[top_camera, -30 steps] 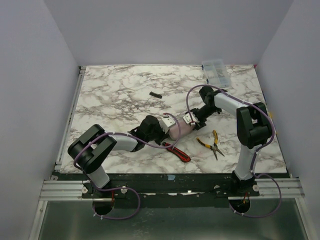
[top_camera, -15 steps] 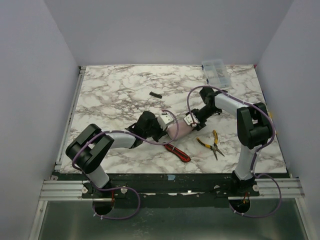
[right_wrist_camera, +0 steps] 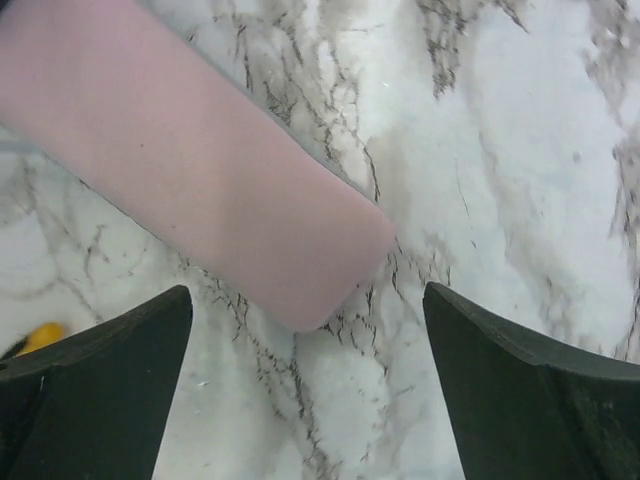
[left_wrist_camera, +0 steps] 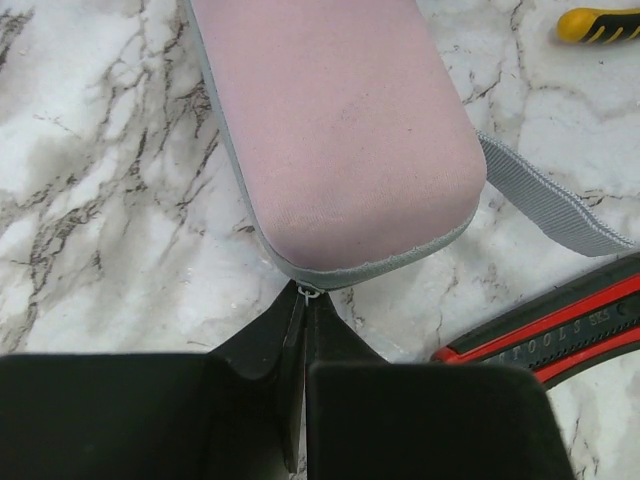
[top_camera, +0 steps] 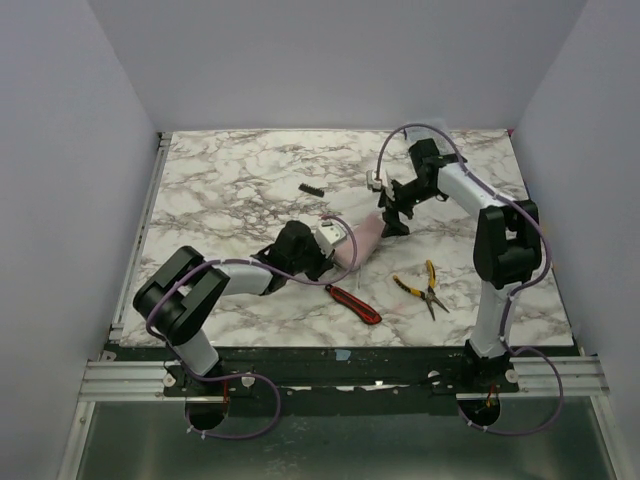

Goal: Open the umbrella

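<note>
The umbrella [top_camera: 362, 240] lies folded on the marble table as a pale pink bundle with a grey zipper rim and a grey strap [left_wrist_camera: 545, 200]. In the left wrist view the umbrella [left_wrist_camera: 340, 130] fills the top. My left gripper [left_wrist_camera: 303, 310] is shut on a small metal zipper pull at its near end, and it sits at the umbrella's left end in the top view [top_camera: 325, 248]. My right gripper [top_camera: 395, 220] is open at the umbrella's far right end. In the right wrist view the umbrella's tip [right_wrist_camera: 190, 190] lies just ahead of the gripper [right_wrist_camera: 306, 300], not touching either finger.
A red and black utility knife [top_camera: 352, 303] lies just in front of the umbrella, also in the left wrist view [left_wrist_camera: 560, 325]. Yellow-handled pliers [top_camera: 425, 285] lie to the right front. A small black part [top_camera: 311, 189] lies further back. White walls enclose the table.
My right arm has pulled back toward the far side and its gripper has let go and opened. The umbrella's right end has swung away from me. My left gripper keeps its hold.
</note>
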`<state>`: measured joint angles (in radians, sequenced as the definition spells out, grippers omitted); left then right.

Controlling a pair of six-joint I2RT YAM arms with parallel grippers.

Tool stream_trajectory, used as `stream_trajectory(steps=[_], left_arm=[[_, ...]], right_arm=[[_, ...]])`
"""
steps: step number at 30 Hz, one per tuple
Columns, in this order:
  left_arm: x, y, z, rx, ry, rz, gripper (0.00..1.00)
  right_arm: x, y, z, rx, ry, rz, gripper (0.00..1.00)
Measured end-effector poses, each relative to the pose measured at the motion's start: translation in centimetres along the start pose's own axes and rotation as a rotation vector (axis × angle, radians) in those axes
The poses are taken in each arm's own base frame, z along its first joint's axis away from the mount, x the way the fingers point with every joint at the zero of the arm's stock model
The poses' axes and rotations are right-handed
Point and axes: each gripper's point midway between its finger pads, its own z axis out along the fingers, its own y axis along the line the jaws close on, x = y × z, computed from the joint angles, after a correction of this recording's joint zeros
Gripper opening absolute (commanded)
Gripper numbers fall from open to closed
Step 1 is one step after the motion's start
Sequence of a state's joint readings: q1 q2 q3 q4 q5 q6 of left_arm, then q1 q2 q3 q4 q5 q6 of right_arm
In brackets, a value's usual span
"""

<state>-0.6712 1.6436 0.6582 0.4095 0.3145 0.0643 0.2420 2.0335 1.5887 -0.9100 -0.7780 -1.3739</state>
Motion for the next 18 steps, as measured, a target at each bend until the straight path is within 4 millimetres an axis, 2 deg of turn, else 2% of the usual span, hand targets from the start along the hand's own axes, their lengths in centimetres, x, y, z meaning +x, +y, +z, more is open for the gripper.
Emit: stream_trajectory(steps=[6, 9, 13, 18], left_arm=[[0.7, -1.2, 0.9, 0.026, 0.026, -0.008, 0.0], [0.1, -1.7, 1.6, 0.032, 0.023, -0.005, 0.0], [-0.3, -3.1, 2.5, 0.055, 0.026, 0.006, 0.0], [-0.7, -4.5, 3.4, 0.074, 0.032, -0.002, 0.0]], right_arm=[[-1.3, -0.8, -3.9, 0.143, -0.051, 0.448, 0.99], [-0.7, -0.9, -5.0, 0.193, -0.065, 0.722, 0.97], [0.6, 0.5, -4.6, 0.202, -0.069, 1.081, 0.97], [1.0, 3.2, -2.3, 0.142, -0.076, 1.411, 0.95]])
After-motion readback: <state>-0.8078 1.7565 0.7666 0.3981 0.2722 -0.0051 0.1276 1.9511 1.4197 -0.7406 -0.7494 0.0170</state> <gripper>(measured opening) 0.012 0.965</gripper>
